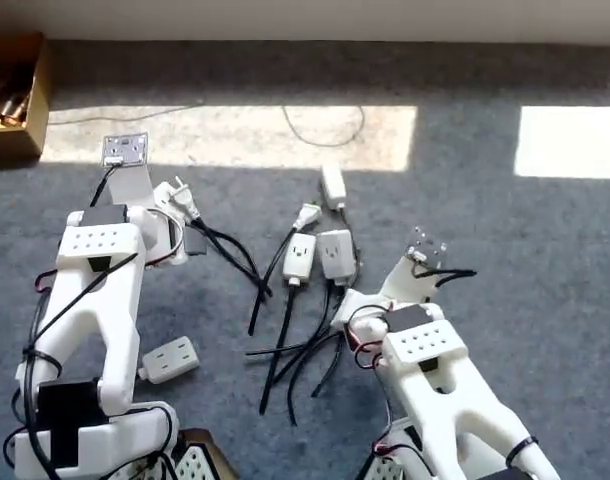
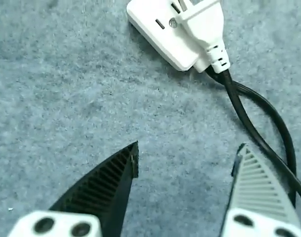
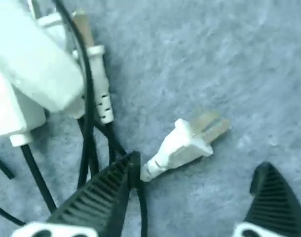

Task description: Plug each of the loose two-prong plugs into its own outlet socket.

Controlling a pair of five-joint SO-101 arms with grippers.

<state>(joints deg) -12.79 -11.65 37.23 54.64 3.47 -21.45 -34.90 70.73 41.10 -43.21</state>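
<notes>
Right wrist view gives you a loose white two-prong plug (image 3: 187, 143), prongs bare, lying on carpet (image 3: 239, 64) just ahead of your right gripper (image 3: 199, 165), whose fingers are spread wide. Black cords (image 3: 89, 148) crowd one finger; the other has open carpet. In the left wrist view, your left gripper (image 2: 188, 148) is also spread, with bare carpet ahead, then a white outlet socket (image 2: 158, 34) with a second plug (image 2: 205, 24) lying across it. From the high view you also see a spare outlet block (image 1: 170, 360) behind the left gripper.

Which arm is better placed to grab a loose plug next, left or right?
Right, probably: the right claw, open, frames a loose plug. The left claw, also open, hangs over carpet, short of a second plug lying on a socket.
</notes>
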